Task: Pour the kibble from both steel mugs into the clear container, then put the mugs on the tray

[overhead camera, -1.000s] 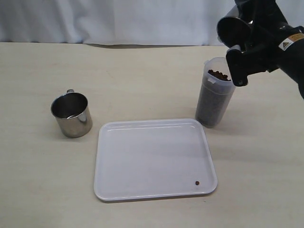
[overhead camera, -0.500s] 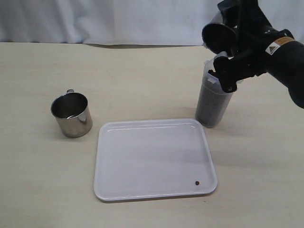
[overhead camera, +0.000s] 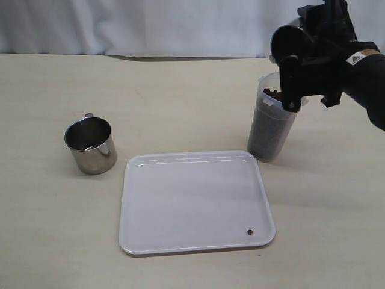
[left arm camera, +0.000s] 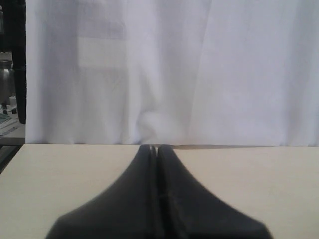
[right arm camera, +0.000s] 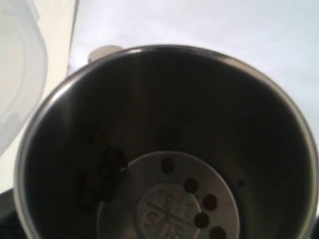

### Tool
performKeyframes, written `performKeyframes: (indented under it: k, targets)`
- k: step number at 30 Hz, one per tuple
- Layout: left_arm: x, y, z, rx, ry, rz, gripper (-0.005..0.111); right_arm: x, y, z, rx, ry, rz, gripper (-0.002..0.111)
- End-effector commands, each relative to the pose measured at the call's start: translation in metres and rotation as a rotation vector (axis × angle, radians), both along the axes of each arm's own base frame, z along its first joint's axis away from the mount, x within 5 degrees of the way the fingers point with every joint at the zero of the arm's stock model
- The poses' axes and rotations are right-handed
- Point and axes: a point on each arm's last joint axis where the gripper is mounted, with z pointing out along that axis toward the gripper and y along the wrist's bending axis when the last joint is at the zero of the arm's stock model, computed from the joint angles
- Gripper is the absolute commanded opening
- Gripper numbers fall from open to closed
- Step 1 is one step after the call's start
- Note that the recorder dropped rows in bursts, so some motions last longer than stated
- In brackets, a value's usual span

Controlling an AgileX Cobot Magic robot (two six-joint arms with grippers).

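Exterior view: the right gripper (overhead camera: 310, 78) is clamped on the held mug (overhead camera: 290, 43), which hangs in the air beyond the tray's (overhead camera: 192, 205) far right corner. It is tipped on its side, with its dark mouth turned toward the tray's left. Half a second ago that mug sat lower and further left, over the container's rim; it has since drawn back to the right and risen slightly, close to where it was a second ago. The container (overhead camera: 272, 123) stands upright on the table (overhead camera: 180, 90) just past the tray's far right corner, filled with kibble (overhead camera: 275, 94) almost to the rim, and has not moved. One stray pellet (overhead camera: 249, 231) lies in the tray's near right corner, as before. The second mug (overhead camera: 91, 144) stands upright off the tray's left side, near its far left corner and apart from it, also unmoved. In the right wrist view, the held mug's (right arm camera: 164, 149) inside shows only a few pellets (right arm camera: 202, 204) left on its bottom. In the left wrist view, the left gripper (left arm camera: 154, 149) is clenched with nothing in it, above bare table and facing a white curtain (left arm camera: 174, 69).
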Motion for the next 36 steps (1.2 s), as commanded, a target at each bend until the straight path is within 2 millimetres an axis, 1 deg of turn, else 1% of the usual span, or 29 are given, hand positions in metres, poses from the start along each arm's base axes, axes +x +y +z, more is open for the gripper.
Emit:
performKeyframes:
  k: [1,4,7,10,16,18,23,26,29,32,34,36]
  targets:
    - [0.000,0.000,0.001,-0.005,-0.002,0.002,0.000,-0.007,-0.007,0.011,0.142,0.073,-0.081,0.005]
    - [0.000,0.000,0.001,-0.005,-0.002,0.002,0.000,-0.015,-0.009,0.017,0.228,0.136,-0.102,0.005]
    - [0.000,0.000,0.001,-0.005,-0.002,0.002,0.000,-0.022,-0.012,0.023,0.379,0.203,-0.165,0.005]
    - [0.000,0.000,0.001,-0.005,-0.002,0.002,0.000,-0.026,-0.017,0.029,0.527,0.231,-0.240,0.005]
    - [0.000,0.000,0.001,-0.005,-0.002,0.002,0.000,-0.034,-0.023,0.038,0.714,0.262,-0.325,0.005]
    - [0.000,0.000,0.001,-0.005,-0.002,0.002,0.000,-0.036,-0.026,0.039,0.808,0.281,-0.378,0.005]
    - [0.000,0.000,0.001,-0.005,-0.002,0.002,0.000,-0.040,-0.039,0.042,1.095,0.273,-0.594,0.005]
    - [0.000,0.000,0.001,-0.005,-0.002,0.002,0.000,-0.040,-0.050,0.041,1.214,0.204,-0.737,0.005]
    - [0.000,0.000,0.001,-0.005,-0.002,0.002,0.000,-0.043,-0.059,0.038,1.293,0.170,-0.870,0.005]
    - [0.000,0.000,0.001,-0.005,-0.002,0.002,0.000,-0.043,-0.054,0.036,1.325,0.224,-0.850,0.005]
    - [0.000,0.000,0.001,-0.005,-0.002,0.002,0.000,-0.040,-0.050,0.039,1.391,0.278,-0.803,0.005]
    - [0.000,0.000,0.001,-0.005,-0.002,0.002,0.000,-0.035,-0.051,0.043,1.440,0.308,-0.770,0.005]
